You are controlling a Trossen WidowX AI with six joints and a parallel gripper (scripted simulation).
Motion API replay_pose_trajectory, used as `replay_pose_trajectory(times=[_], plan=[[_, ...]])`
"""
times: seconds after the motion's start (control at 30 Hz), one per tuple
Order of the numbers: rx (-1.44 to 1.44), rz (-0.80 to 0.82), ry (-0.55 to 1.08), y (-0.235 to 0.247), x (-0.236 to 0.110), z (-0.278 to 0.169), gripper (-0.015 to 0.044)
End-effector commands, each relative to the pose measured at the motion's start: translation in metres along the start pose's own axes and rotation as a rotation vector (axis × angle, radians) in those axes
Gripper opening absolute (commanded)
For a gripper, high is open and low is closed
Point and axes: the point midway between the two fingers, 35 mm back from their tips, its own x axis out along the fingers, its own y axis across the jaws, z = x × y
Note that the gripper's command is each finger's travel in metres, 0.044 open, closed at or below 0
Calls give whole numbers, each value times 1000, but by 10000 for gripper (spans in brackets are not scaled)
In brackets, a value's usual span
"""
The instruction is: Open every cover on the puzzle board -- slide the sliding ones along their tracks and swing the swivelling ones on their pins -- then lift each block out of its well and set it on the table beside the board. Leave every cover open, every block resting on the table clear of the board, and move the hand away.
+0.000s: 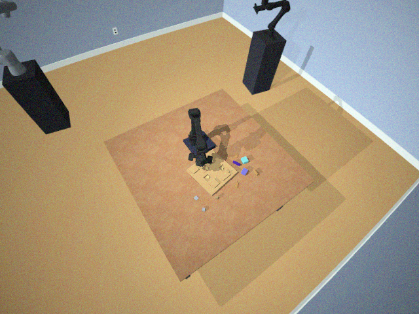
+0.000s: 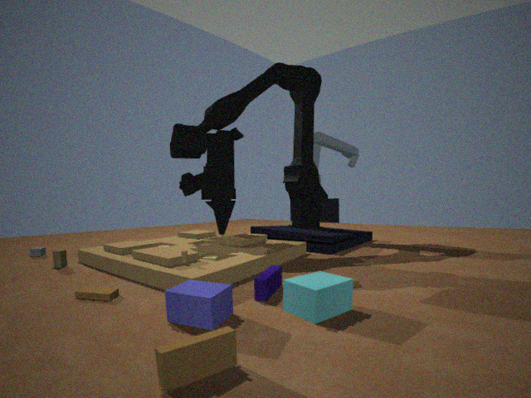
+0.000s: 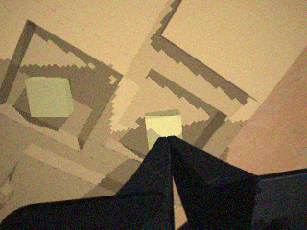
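The pale wooden puzzle board (image 1: 200, 177) (image 2: 129, 271) lies in front of the arm's base. My gripper (image 2: 221, 233) (image 3: 166, 144) is shut with nothing between its fingers, pointing down low over the board. A pale yellow block (image 3: 164, 126) sits in an uncovered well right at the fingertips, partly hidden by them. A pale green-yellow block (image 3: 49, 97) sits in another uncovered well at the left of the wrist view. Another view of the board shows a yellow block (image 1: 207, 176) in a well near its middle. Raised covers (image 2: 165, 254) (image 3: 235, 43) stand beside wells; their full travel is unclear.
A teal block (image 1: 244, 159) (image 2: 317, 296), a violet block (image 1: 244, 171) (image 2: 198, 304) and a dark purple slab (image 1: 236, 163) (image 2: 268, 283) lie beside the board. Brown pieces (image 2: 197, 357) (image 2: 97, 293) and small grey blocks (image 1: 196, 197) (image 1: 203, 209) lie around it.
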Motion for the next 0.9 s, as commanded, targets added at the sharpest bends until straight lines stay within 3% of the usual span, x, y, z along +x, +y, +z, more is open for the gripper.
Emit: replay_pose_trajectory(times=[0.0, 0.87], plan=[[-4, -3, -3, 0, -1, 1, 0], [-4, -2, -3, -1, 9, 1, 0]])
